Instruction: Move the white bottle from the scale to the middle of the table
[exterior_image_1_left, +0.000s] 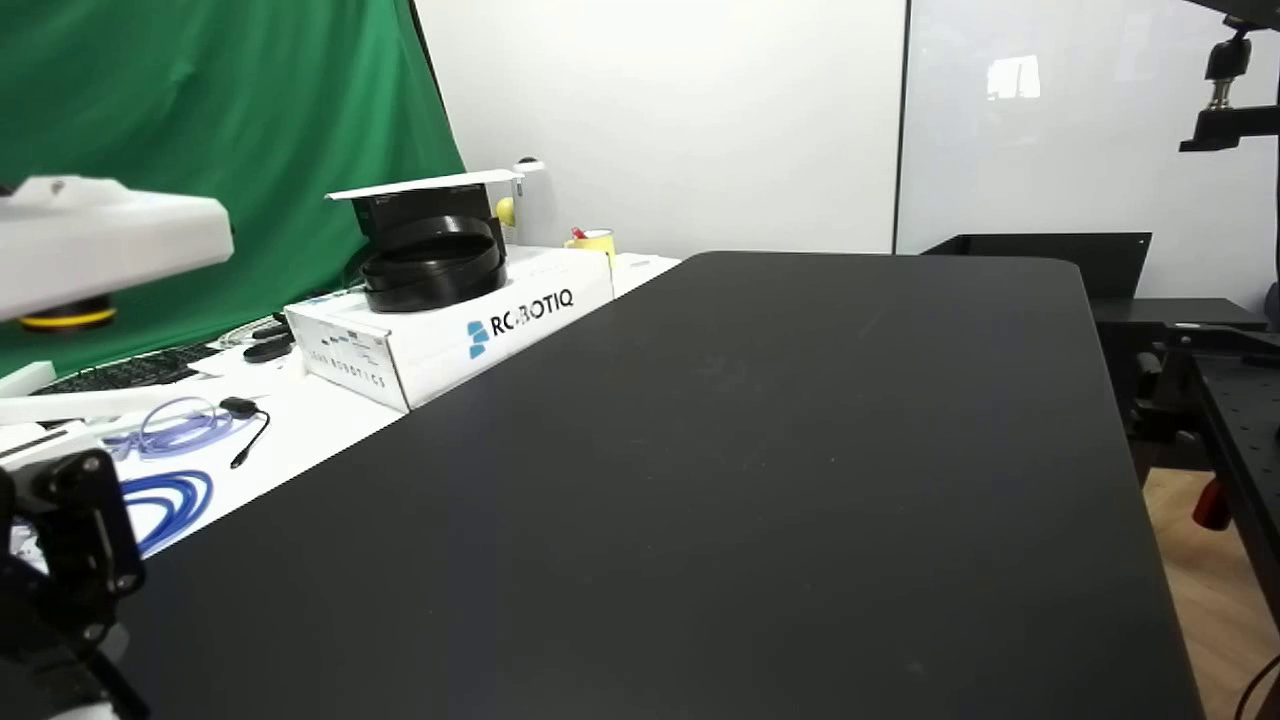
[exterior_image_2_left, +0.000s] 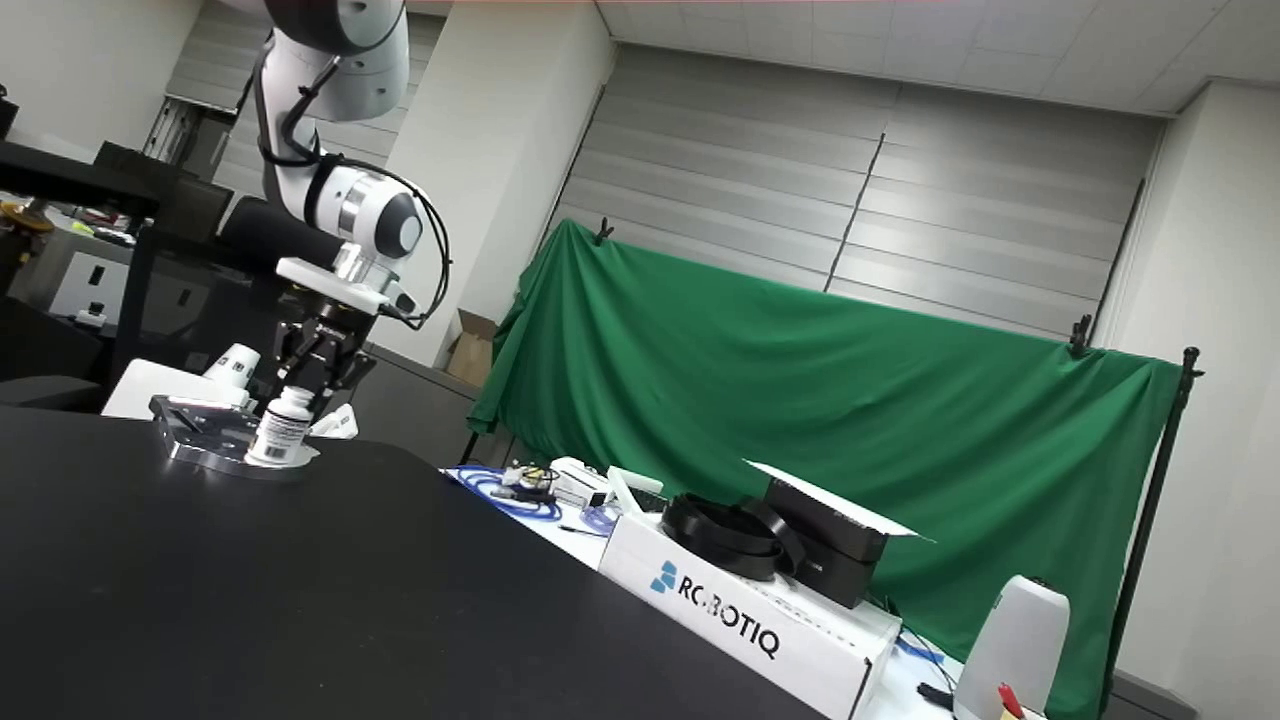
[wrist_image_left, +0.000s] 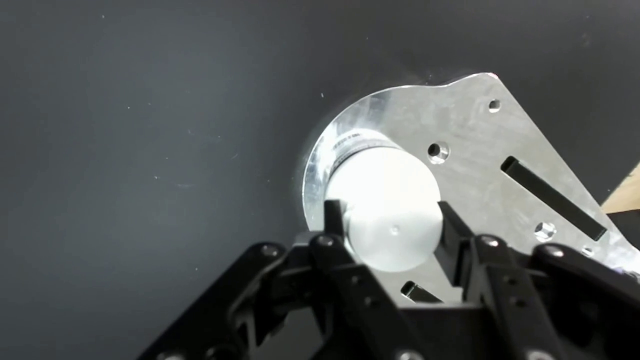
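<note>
The white bottle (exterior_image_2_left: 281, 428) stands upright on the silver metal scale (exterior_image_2_left: 190, 448) at the table's far end in an exterior view. In the wrist view, its round cap (wrist_image_left: 395, 227) sits between the fingers of my gripper (wrist_image_left: 391, 220), over the scale's plate (wrist_image_left: 465, 195). The fingers are drawn in to the cap's width and appear to touch it on both sides. In an exterior view my gripper (exterior_image_2_left: 322, 372) is just behind the bottle's cap. The black table (exterior_image_1_left: 760, 470) fills much of both exterior views. In an exterior view only part of my gripper (exterior_image_1_left: 70, 580) shows, at the lower left.
A white lettered box (exterior_image_1_left: 440, 355) with black rings (exterior_image_1_left: 435, 270) on it stands along the table's long side. Blue cables (exterior_image_1_left: 175, 500) lie on the white surface beside the table. A white cup-shaped thing (exterior_image_2_left: 232, 366) is behind the scale. The scale has slots and holes.
</note>
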